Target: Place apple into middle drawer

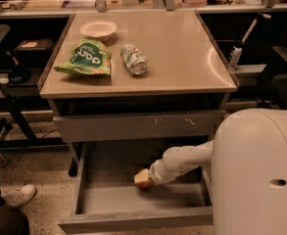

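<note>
The middle drawer [108, 202] is pulled open below the table, with its flat grey tray and plain front [133, 223] showing. My arm reaches in from the right, and my gripper [144, 178] is low over the middle of the tray. At its tip are pale yellowish fingers with a reddish-orange thing under them, which looks like the apple [143, 184]. I cannot tell whether the apple rests on the drawer floor.
A closed drawer front with white scratches [133, 126] sits above the open drawer. On the tabletop [182, 58] lie a silver-green can [133, 59], a green chip bag [85, 58] and a white bowl [98, 29]. My white body [258, 175] fills the lower right. A shoe [20, 195] is at left.
</note>
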Robot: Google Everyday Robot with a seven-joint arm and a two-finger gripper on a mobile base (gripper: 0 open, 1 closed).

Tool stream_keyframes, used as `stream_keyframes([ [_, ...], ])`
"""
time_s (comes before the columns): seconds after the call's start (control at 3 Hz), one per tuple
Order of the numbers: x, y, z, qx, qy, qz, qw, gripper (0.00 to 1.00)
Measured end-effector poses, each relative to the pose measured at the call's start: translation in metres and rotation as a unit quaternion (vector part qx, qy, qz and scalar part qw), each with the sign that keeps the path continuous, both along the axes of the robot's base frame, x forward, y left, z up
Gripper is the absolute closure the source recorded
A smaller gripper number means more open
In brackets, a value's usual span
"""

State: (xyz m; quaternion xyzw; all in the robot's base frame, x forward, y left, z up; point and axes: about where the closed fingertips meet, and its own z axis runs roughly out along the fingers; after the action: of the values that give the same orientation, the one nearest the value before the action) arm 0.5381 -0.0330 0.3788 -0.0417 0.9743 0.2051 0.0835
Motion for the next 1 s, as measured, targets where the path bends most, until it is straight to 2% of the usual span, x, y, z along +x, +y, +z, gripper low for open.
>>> stream_keyframes([
  [0.67, 0.0000, 0.0000, 0.0000, 0.000, 0.000, 0.000, 1.0000, 0.11],
  [1.0, -0.0001, 0.0001, -0.0001, 0.000, 0.000, 0.000, 1.0000, 0.00],
])
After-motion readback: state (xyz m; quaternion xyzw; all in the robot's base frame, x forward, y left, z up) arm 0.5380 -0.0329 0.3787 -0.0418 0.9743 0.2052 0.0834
